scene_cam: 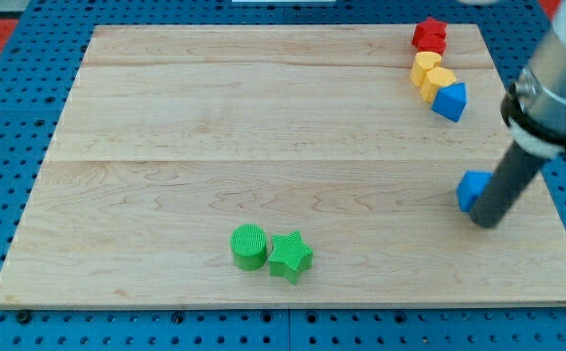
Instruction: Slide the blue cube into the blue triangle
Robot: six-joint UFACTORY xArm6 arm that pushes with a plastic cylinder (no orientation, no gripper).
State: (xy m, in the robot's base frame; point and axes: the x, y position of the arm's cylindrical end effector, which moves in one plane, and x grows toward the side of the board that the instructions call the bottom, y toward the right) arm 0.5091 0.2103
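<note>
The blue cube lies near the view's right edge of the wooden board, partly hidden behind my rod. My tip rests on the board just right of and below the cube, touching or nearly touching it. The blue triangle sits higher up toward the view's top right, about a quarter of the board's depth above the cube.
Two yellow blocks touch the blue triangle's upper left, and two red blocks sit above them. A green cylinder and a green star lie together near the bottom centre. The board's right edge is close to my tip.
</note>
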